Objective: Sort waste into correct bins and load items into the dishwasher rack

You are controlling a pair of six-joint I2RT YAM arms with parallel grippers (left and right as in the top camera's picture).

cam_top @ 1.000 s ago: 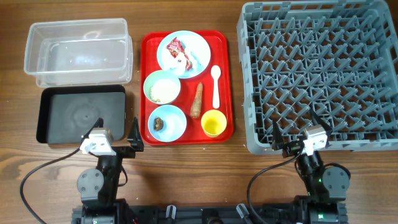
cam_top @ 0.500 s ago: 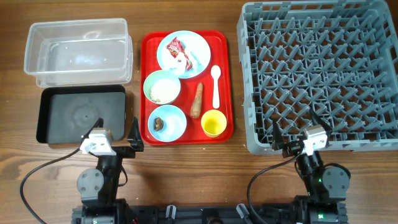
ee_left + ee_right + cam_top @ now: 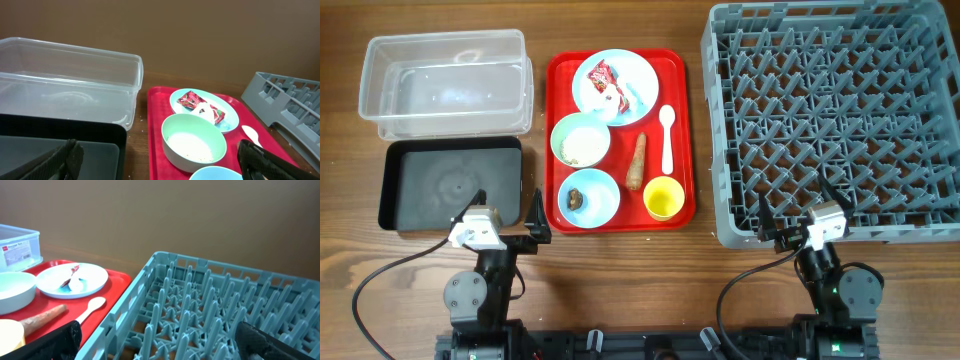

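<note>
left gripper (image 3: 508,212): fingers spread wide, empty, just left of red tray (image 3: 686,130) near corner
right gripper (image 3: 797,208): fingers spread wide, empty, right of tray at dishwasher rack (image 3: 720,150) near edge
on tray: wrapper (image 3: 603,80) on plate (image 3: 642,72), rice bowl (image 3: 560,128), carrot (image 3: 638,162), spoon (image 3: 667,140), yellow cup (image 3: 663,197)
left of tray: clear tub (image 3: 380,115), black bin (image 3: 390,190)

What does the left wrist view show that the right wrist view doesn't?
Only left wrist: the black bin and the rice grains inside the mint bowl. Only right wrist: the yellow cup. Both: red tray, plate with wrapper, spoon, clear tub, rack's edge.
</note>
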